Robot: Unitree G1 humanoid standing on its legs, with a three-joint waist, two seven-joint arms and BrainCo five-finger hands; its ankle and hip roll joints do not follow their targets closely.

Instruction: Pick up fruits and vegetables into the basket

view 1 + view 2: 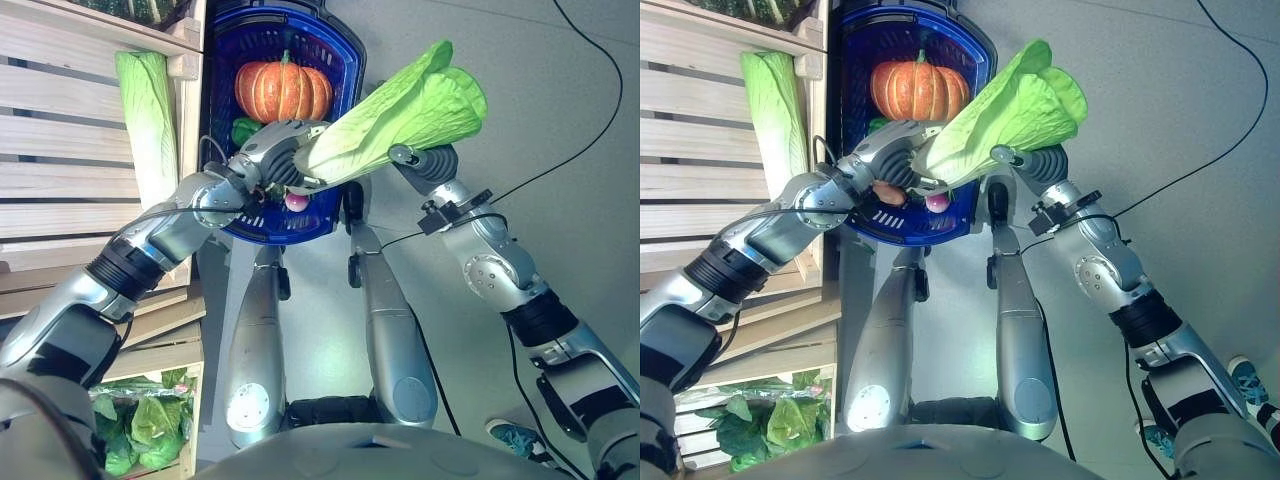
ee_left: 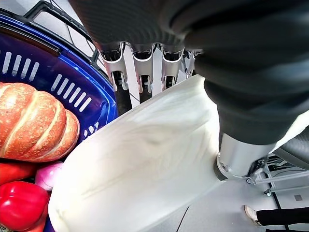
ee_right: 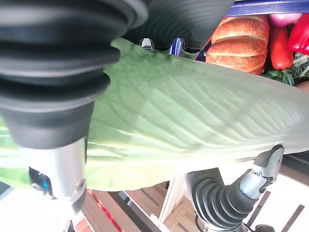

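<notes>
— Where do we stand with the cabbage point(image 1: 400, 120)?

— We hold it in our left hand over the right rim of the basket point(image 1: 225, 70). Our left hand point(image 1: 275, 150) curls its fingers and thumb round the pale stalk end; our right hand point(image 1: 425, 160) is closing on the leafy end, farther from the basket.

— And the basket itself?

— The pumpkin point(image 1: 283, 90), a red pepper point(image 2: 19, 205) and an onion point(image 2: 48, 176) already lie below the left hand.

— So how do we place it well?

— We judge we should lead with the stalk end, lower it beside the pumpkin, and release only once it rests.
</notes>
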